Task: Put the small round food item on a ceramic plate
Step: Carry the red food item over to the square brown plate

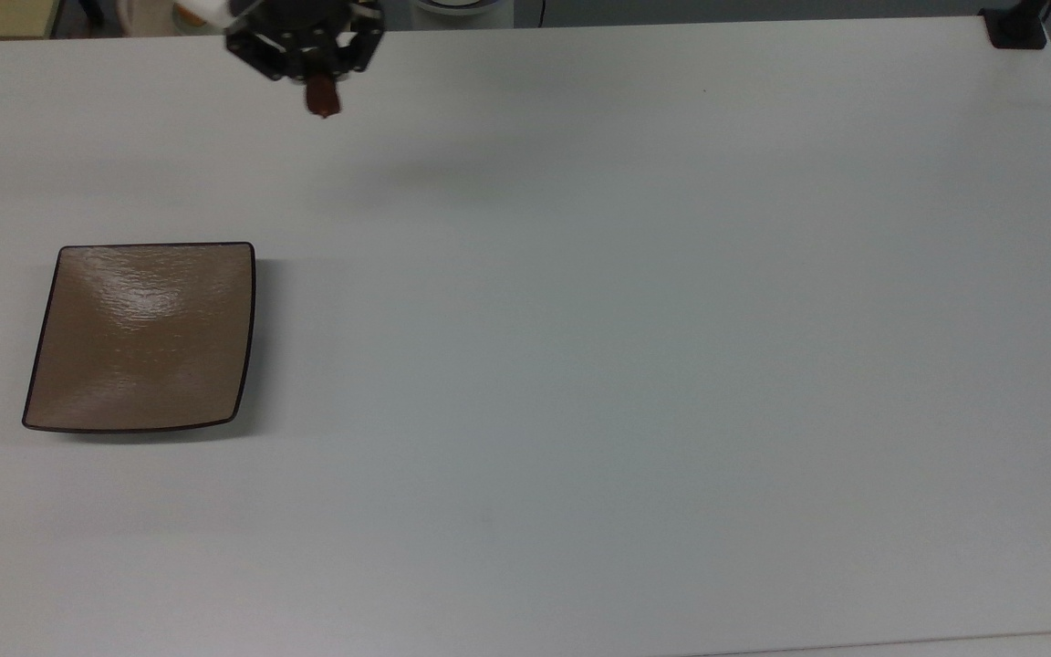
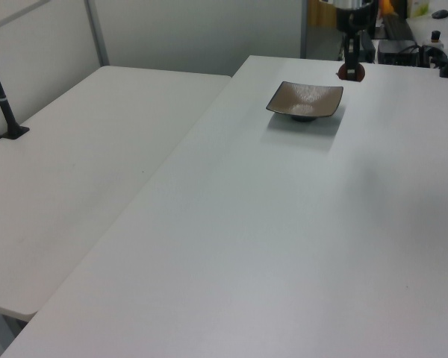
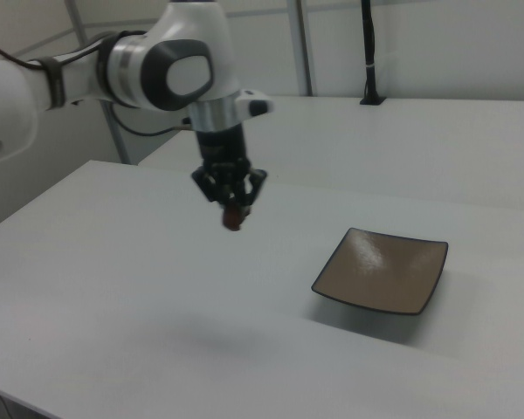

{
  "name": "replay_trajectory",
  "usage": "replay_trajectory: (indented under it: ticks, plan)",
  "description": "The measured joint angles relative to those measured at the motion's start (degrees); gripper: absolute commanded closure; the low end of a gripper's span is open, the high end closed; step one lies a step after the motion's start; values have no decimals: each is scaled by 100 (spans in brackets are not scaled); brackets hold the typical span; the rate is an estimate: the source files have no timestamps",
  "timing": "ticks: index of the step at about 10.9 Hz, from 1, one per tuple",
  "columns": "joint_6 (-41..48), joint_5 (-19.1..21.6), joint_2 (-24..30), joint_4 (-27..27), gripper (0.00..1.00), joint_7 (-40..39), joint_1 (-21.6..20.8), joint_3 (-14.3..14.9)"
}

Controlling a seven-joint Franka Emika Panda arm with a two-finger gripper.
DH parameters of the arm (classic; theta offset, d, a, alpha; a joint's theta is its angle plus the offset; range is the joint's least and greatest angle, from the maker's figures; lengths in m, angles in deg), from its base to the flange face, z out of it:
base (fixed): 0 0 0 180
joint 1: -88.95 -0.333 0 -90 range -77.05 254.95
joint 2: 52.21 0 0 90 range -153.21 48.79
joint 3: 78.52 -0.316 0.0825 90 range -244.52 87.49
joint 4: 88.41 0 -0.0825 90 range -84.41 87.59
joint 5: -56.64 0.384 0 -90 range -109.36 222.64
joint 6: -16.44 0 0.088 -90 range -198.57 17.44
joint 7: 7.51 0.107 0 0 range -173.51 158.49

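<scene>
My gripper [image 1: 323, 99] [image 2: 351, 68] [image 3: 233, 216] hangs high above the white table, shut on the small round food item [image 1: 322, 100] [image 2: 351, 72] [image 3: 233, 218], a dark reddish-brown lump between the fingertips. The ceramic plate [image 1: 141, 336] [image 2: 305, 100] [image 3: 381, 270] is square, tan-brown and glossy with a thin dark rim. It lies bare on the table at the top view's left. In the top view the gripper is up and to the right of the plate; in the right view it is left of the plate and well above it.
The white table [image 1: 635, 347] stretches wide around the plate. A second white table [image 2: 82, 164] adjoins it in the left view. A black post base [image 1: 1016, 27] stands at the top view's far right corner.
</scene>
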Motion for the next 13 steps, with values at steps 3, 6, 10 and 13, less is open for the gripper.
replay_trajectory:
  ticks: [3, 6, 10, 13]
  plan:
    - [-536, 2, -580, -582, 90, -274, 512, 8]
    - [-1586, 2, -1187, -781, 90, -349, 925, 11]
    - [-3054, 2, -1996, -843, 89, -421, 1274, 11]
    - [-3479, 2, -2621, -1041, 88, -421, 1432, -91]
